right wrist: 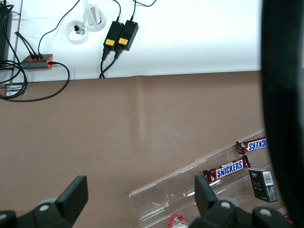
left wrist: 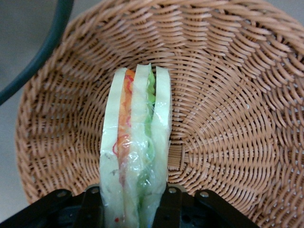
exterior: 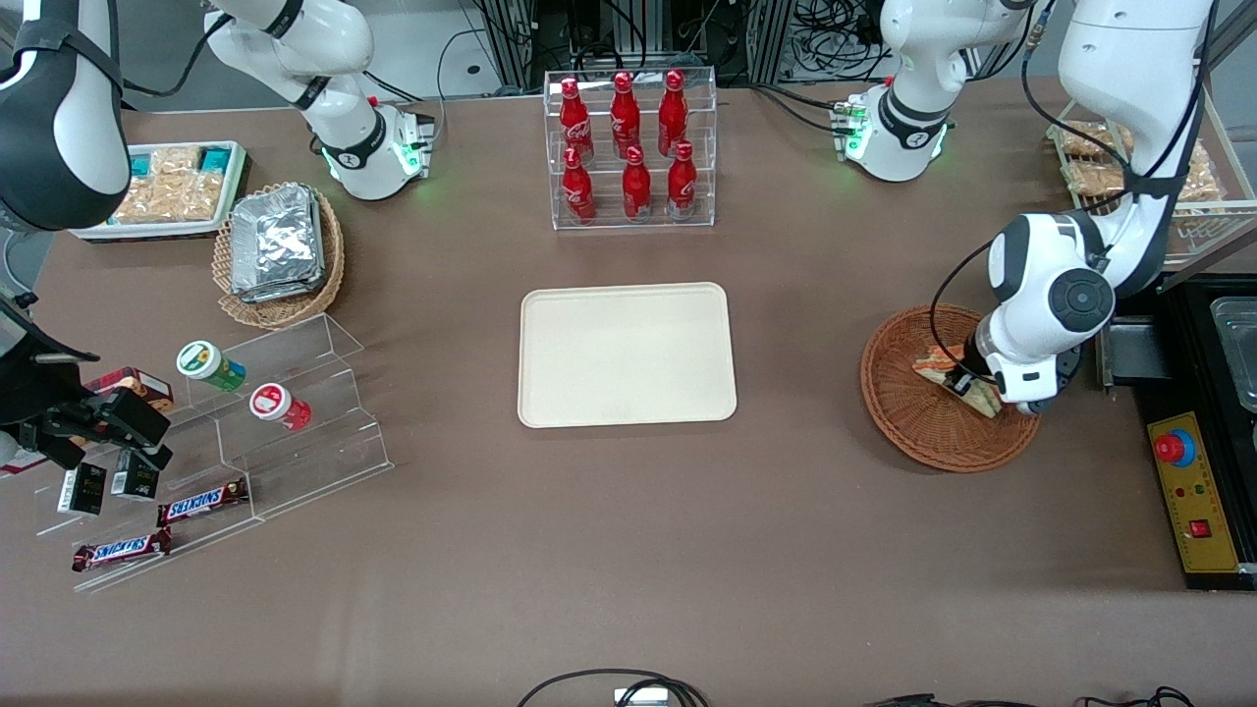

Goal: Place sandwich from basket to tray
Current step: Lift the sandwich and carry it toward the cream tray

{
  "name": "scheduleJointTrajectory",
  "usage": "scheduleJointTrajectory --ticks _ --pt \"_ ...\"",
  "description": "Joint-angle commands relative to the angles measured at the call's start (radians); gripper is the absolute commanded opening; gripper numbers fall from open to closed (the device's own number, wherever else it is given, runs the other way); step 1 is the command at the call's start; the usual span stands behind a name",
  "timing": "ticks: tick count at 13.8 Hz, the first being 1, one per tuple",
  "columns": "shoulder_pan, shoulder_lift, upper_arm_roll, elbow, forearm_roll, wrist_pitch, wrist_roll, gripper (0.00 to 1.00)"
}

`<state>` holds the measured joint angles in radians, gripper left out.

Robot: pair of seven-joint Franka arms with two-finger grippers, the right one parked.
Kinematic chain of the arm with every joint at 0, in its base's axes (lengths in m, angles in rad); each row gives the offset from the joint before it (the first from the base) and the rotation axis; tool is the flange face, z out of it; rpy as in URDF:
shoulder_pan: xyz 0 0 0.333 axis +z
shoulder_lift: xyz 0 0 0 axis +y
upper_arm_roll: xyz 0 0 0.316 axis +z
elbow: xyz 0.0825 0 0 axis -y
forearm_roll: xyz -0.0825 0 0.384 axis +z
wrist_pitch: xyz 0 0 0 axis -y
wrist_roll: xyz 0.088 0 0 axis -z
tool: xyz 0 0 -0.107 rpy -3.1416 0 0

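Black fingers (left wrist: 92,209) of the gripper (left wrist: 129,209) pinch the sandwich (left wrist: 135,156) by its sides inside the basket (left wrist: 228,95), toward the working arm's end of the counter (exterior: 628,550); the tray (exterior: 627,353) lies well apart.

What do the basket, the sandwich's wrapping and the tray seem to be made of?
The basket looks like woven wicker, reddish-brown with visible strands. The sandwich, between the gripper fingers, seems wrapped in clear glossy plastic film that shows wrinkles. The tray looks like matte cream plastic, though the material is uncertain.
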<state>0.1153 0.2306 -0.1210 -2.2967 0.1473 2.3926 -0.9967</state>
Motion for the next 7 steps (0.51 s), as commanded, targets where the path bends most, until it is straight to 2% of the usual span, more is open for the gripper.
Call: scheduleJointTrajectory --ticks 1,4,7 --pt "-0.006 -0.086 -0.023 0.037 0.023 -0.125 0.012 0.00" --pt "-0.006 -0.126 -0.049 0.141 0.023 -0.284 0.100 0.00" --pt "-0.006 -0.119 -0.113 0.250 0.003 -0.394 0.155 0.00"
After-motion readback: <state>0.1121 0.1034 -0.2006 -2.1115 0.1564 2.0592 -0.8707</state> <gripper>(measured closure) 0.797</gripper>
